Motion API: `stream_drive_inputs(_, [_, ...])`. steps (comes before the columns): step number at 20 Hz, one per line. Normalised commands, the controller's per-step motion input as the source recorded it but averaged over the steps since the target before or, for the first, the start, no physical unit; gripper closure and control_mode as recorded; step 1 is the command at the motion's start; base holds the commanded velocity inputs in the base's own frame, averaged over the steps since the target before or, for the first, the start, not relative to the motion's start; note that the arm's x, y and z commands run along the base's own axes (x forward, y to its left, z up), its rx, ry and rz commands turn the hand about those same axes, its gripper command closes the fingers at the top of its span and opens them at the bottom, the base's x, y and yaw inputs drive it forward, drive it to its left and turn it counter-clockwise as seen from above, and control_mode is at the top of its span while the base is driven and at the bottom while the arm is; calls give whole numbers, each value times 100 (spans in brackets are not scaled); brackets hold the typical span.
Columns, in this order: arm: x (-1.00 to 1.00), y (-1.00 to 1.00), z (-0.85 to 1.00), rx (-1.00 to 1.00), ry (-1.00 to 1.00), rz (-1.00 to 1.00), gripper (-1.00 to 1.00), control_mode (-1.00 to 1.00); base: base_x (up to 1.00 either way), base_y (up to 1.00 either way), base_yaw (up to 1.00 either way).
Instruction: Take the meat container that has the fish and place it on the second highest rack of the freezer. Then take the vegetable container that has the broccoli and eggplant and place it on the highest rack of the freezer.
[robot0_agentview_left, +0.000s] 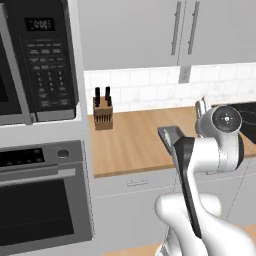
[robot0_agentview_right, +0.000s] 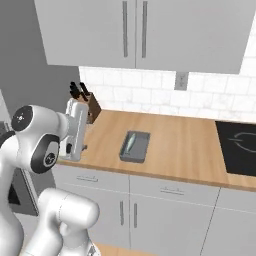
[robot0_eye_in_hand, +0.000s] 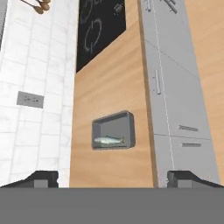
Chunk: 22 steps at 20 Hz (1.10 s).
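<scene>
Right base view, left to right: pincer (robot0_agentview_right: 75, 148) at 9 o'clock, tips spread wide, holding nothing, just above the table (robot0_agentview_right: 190, 145) edge. Meat container (robot0_agentview_right: 135, 146) at centre, well apart from the pincer, flat on the wood, fish (robot0_agentview_right: 130, 143) lying inside. Judgement: tray stiff and light; fish loose, may slide. Grip a long rim wall, keep level.

Fish tray sitting on the surface, hand off to the side

I've got the meat container (robot0_agentview_right: 135, 146) on the surface (robot0_agentview_right: 190, 145) near its front edge, the fish (robot0_agentview_right: 130, 143) lying in it. Knife block (robot0_agentview_right: 89, 107) is back-left by the wall, cooktop (robot0_agentview_right: 239, 142) well off to the right. My hand (robot0_agentview_right: 74, 150) hangs left of the tray, apart from it, cabinets (robot0_agentview_right: 140, 32) overhead.
</scene>
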Motion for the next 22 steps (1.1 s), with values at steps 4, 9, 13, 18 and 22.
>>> stream_drive_inputs(4, [0,0,0,0,0,0,-100,100,35,-53,4])
stream_drive_inputs(9, [32,-74,-6,16,3,11,-100,-100,5,-13,1])
stream_drive_inputs(13, [95,-58,-53,19,24,22,-100,-100,0,0,0])
stream_drive_inputs(18, [94,-28,-78,14,28,33,-100,-100,0,0,0])
stream_drive_inputs(22, [77,2,-94,3,38,28,-100,-100,0,0,0])
